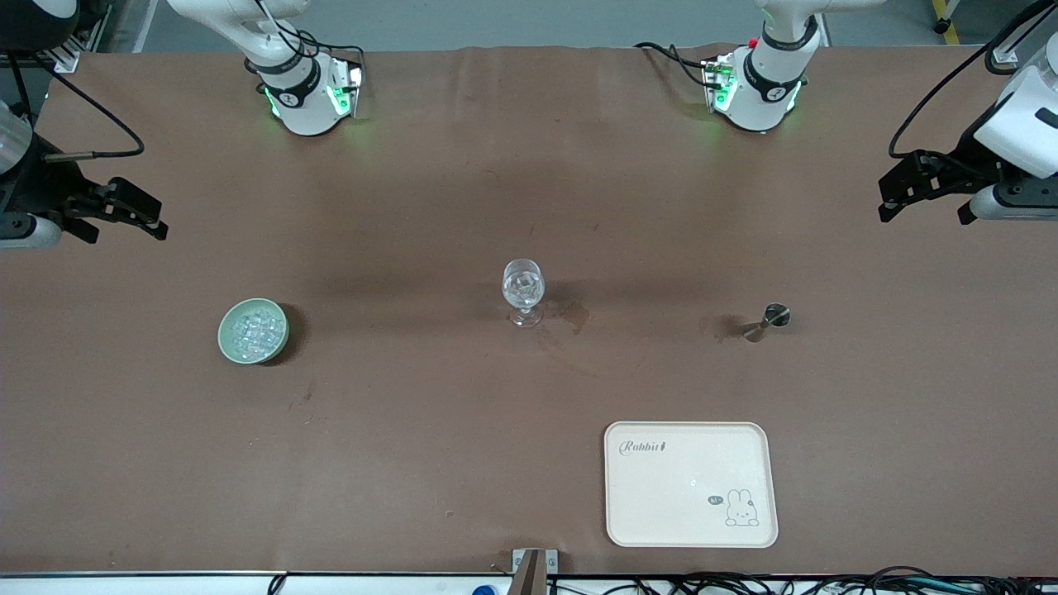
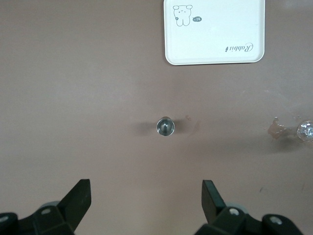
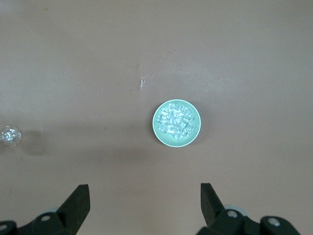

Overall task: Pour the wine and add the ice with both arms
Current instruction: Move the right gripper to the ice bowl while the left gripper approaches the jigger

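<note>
Robotics lab, two bench-mounted arms [image 1: 297, 91], brown-covered table [image 1: 413, 430], trailing cables [image 1: 826, 583]

Both arms' upper links run off the front view, and the stemmed glass [image 2: 306, 131] is in full view.

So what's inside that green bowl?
The green bowl holds a heap of small clear ice cubes. They cover the bowl's bottom, so it cannot be seen. Both arms wait off to the sides, fingers open.
</note>
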Controlling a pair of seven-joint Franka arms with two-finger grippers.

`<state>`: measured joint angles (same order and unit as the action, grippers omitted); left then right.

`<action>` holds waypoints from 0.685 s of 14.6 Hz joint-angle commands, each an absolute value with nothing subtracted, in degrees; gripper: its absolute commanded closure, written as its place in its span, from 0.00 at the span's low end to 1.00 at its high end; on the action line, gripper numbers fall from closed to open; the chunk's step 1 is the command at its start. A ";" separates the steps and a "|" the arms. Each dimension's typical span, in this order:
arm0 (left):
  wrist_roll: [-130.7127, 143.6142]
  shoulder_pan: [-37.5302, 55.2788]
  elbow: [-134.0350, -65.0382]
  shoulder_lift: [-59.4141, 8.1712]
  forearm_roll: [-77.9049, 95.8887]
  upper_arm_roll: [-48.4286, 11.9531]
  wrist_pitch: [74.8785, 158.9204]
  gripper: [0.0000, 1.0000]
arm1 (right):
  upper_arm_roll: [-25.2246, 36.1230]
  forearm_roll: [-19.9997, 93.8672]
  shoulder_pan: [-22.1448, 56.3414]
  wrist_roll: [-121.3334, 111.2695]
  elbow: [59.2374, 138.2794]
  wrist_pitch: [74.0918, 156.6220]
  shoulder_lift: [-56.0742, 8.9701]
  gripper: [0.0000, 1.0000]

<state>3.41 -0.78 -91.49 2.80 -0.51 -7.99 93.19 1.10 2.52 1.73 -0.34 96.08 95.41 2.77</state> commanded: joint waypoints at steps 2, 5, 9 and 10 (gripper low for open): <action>3.60 -0.88 -90.53 2.99 -0.88 -8.09 92.72 0.00 | 1.14 2.02 1.93 -0.79 96.59 95.71 3.16 0.00; 3.17 -1.23 -89.21 1.85 -0.88 -7.74 92.90 0.00 | 1.14 2.02 1.93 -0.79 96.59 95.54 3.16 0.00; 2.99 -4.04 -88.33 -1.66 -3.95 -7.65 96.05 0.00 | 1.14 2.02 1.76 -0.88 96.59 95.45 3.25 0.00; 3.68 -5.00 -88.33 -2.89 -3.78 -7.47 98.07 0.00 | 1.14 2.02 1.76 -0.88 96.59 95.54 3.25 0.00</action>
<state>3.35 -4.01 -90.27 -0.11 -2.53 -7.50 95.89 1.10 2.52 1.73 -0.36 96.08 95.41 2.77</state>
